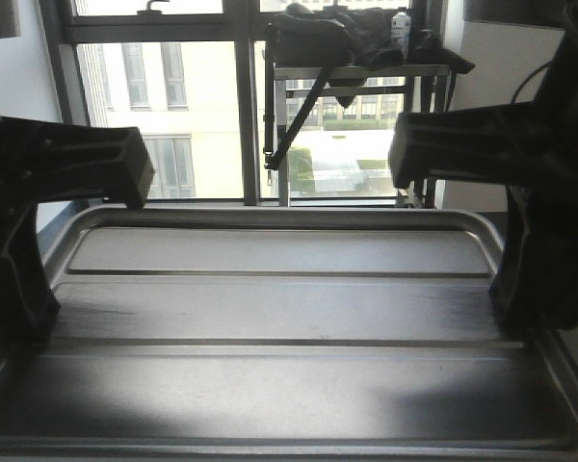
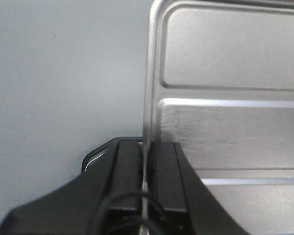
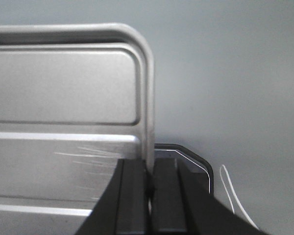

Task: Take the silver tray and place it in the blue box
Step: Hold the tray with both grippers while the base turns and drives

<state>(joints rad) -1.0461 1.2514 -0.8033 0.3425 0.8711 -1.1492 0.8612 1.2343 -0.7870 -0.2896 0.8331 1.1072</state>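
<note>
Office-like room, tall windows (image 1: pixel 173 96), metal rack (image 1: pixel 358 70)

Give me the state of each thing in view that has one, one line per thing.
silver tray: empty, open side up, roughly level, clamped at both side rims.
left pincer: shut on the tray's left rim.
right pincer: shut on the tray's right rim.
bottle: upright on top of the rack.
bag: slumped across the top of that rack.
</note>
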